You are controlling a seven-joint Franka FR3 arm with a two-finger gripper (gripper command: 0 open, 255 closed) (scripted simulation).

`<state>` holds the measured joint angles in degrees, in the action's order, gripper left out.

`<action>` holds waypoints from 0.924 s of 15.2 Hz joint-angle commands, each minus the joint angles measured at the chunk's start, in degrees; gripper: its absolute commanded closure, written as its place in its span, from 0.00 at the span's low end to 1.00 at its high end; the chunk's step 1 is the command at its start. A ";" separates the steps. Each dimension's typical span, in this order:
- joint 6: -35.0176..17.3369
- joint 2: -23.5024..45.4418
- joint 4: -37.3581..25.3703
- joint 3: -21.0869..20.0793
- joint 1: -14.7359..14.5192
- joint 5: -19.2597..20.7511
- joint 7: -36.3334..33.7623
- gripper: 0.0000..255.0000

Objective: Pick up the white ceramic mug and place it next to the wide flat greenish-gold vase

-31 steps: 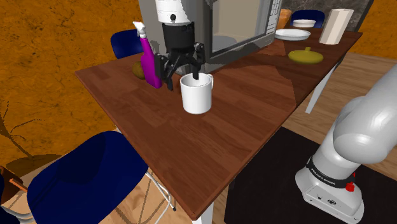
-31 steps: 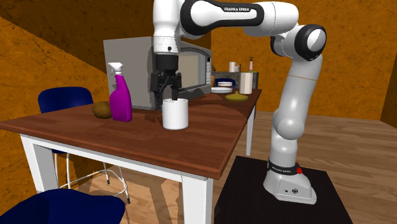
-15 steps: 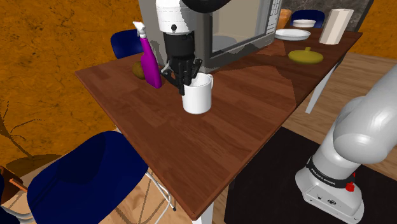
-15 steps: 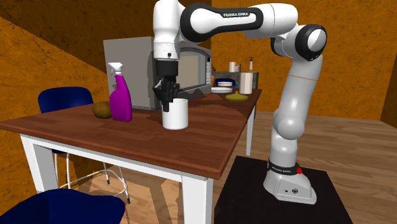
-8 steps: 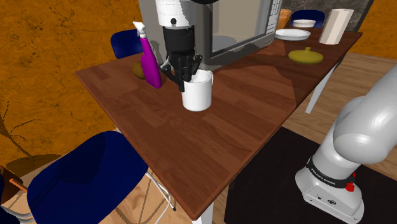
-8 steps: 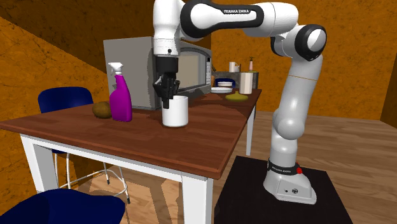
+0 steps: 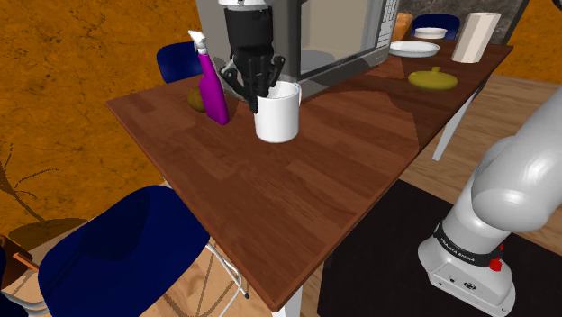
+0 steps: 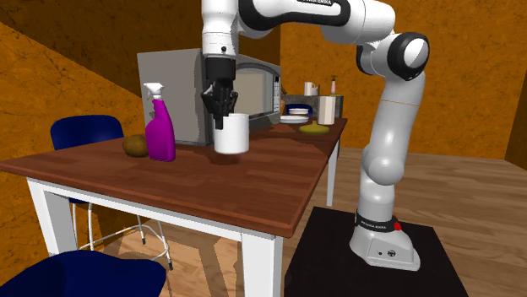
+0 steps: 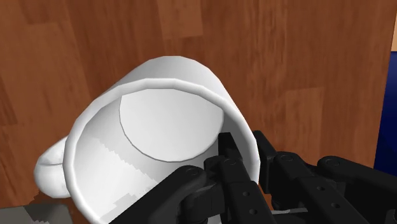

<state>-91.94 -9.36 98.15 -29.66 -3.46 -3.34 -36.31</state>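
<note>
Above table [image 7: 297,198], seemingly: mug [image 7: 276,117] in fingers [image 9: 232,165]

Home kitchen-dining area: microwave [image 7: 347,36], plates [image 7: 414,49], paper towel roll [image 7: 475,36], wooden table [image 7: 297,207], blue chairs [image 7: 126,257].

Shoulder view: set high beside the stand [image 7: 378,281], facing down and to this view's left over the table [image 7: 297,207] toward the microwave [image 7: 338,36] at the far edge; middling distance.
Second exterior view: set above the table top, off one corner, facing along the wood; farther back, taking in the whole arm [image 8: 384,169] at this view's right.
Wrist view: mounted on the hand, facing down along the claw [image 9: 240,153] into the mouth of the white mug [image 9: 159,127]; very near, table wood behind.
Shared by both outer views: table, microwave, white mug, pink spray bottle [image 8: 160,126], greenish-gold vase [image 7: 432,78].
Shared by all three: white mug, claw, table wood.
</note>
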 commanded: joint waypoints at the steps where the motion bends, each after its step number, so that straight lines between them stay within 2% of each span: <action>1: 1.66 0.36 -1.98 -0.03 0.03 0.18 -0.11 1.00; 14: 12.84 5.63 -17.74 -1.26 -0.29 2.76 -1.96 1.00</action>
<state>-79.94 -4.05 81.52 -30.86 -3.73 -0.75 -38.17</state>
